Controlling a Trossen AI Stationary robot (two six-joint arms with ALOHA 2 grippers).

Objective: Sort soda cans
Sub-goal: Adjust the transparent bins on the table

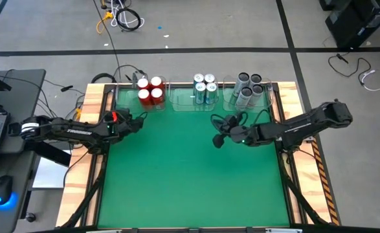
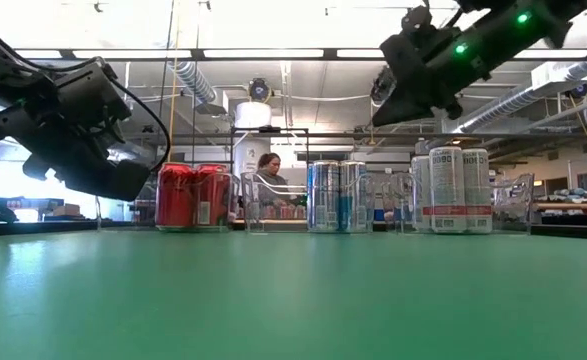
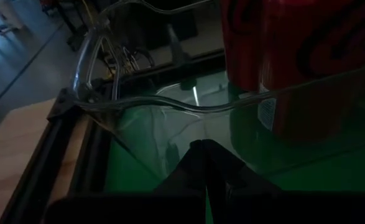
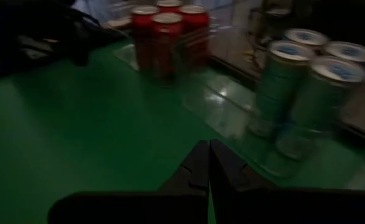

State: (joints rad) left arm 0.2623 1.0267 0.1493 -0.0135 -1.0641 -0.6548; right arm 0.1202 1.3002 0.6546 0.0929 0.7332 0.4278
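1. Desk point(image 1: 190, 181), green-topped with a wooden border: it is filling the middle and lower part of the high view, its near half lying bare.
2. Left pincer point(image 1: 140, 120): it is hovering at the left of the high view, just below the red group, with its fingers pressed together and holding nothing. In the left wrist view the closed tips point(image 3: 201, 149) are pointing at a clear bin wall with red cans behind it.
3. Right pincer point(image 1: 217, 129): it is hanging above the desk right of centre in the high view, below the blue group, fingers closed tight and empty. In the low view it is showing at the upper right point(image 2: 385, 112), raised clear of the surface.
4. Red soda cans point(image 1: 150, 90): four are standing upright together in the left clear bin point(image 1: 126, 97), at the upper left of the desk.
5. Blue-and-white soda cans point(image 1: 204, 89): four are standing upright in the middle bin, upper centre.
6. Grey soda cans point(image 1: 250, 87): four are standing upright in the right bin, upper right of the desk.
7. Person point(image 2: 269, 172): sitting in the room beyond the desk, centre of the low view.
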